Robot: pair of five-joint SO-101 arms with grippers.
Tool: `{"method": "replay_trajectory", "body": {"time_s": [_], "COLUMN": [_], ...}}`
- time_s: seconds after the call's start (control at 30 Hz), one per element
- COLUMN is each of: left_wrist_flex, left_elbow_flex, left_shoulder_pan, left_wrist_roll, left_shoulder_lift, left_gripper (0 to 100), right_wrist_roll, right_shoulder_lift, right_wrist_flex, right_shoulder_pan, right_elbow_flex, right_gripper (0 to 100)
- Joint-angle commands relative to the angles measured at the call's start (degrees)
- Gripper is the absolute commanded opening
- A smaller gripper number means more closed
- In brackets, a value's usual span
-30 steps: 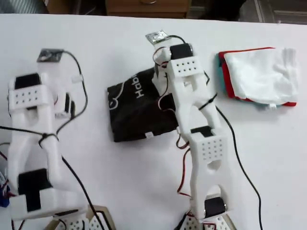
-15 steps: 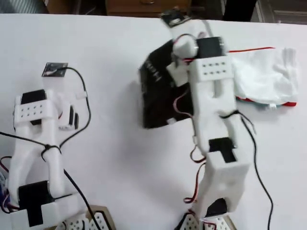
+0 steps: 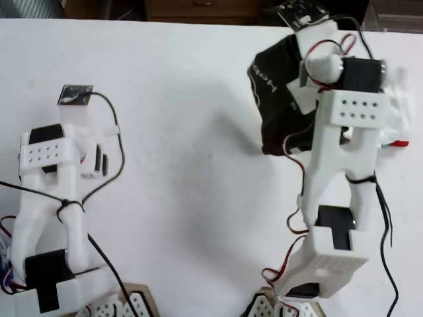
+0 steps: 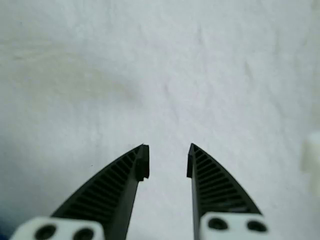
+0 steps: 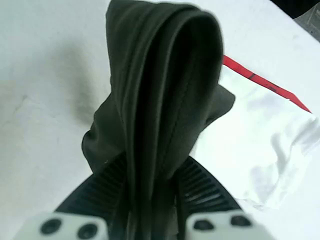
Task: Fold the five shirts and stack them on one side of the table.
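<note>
so the right tool (image 5: 150, 177) is clamped on the black shirt (image 5: 160, 75), with both fingers pressed against a thick folded wad of the fabric. the layers run up between the fingers in a rounded bundle, and one loose corner sticks out to the side. from the high view, that black shirt (image 3: 274, 99) is at the far right part of the counter (image 3: 185, 99). white lettering shows on it, and it throws a soft shadow on the white surface next to it. the right arm (image 3: 337, 172) stretches over it, so part of the shirt is hidden under the wrist. right beside it is the stack of folded shirts (image 3: 400, 115). a white shirt (image 5: 250, 130) is on top and a red one (image 5: 260, 82) peeks out underneath as a thin edge. the black shirt is touching or overlapping the near edge of that pile, can't tell exactly which. over on the other side, the left arm (image 3: 53, 185) sits well apart from all the clothes. the left tool (image 4: 165, 160) has its fingers spread a little with nothing between them, pointing at bare white counter.
</note>
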Motion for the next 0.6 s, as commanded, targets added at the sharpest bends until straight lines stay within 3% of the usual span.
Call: {"method": "replay_trajectory", "body": {"time_s": [0.0, 0.23, 0.4, 0.57], "left_wrist_flex": [-0.7, -0.7, -0.7, -0.5], "left_elbow_flex": [-0.1, -0.1, -0.1, 0.0], "left_shoulder_pan": [-0.4, -0.4, -0.4, -0.4], "left_wrist_roll": [-0.2, -0.3, -0.3, -0.3], "left_shoulder_lift": [-2.0, -2.0, -2.1, -2.1], "left_gripper": [15, 15, 15, 15], "right_wrist_roll": [2.7, 2.7, -3.8, -3.6], "right_shoulder_lift": [-3.8, -2.2, 1.5, 7.3], "right_wrist_flex": [-1.1, -10.8, -17.0, -21.4], "right_shoulder_pan": [4.0, 11.5, 16.7, 18.9], "right_elbow_flex": [-0.9, -1.0, -1.0, -1.0], "right_gripper": [2.0, 2.0, 2.0, 2.0]}}
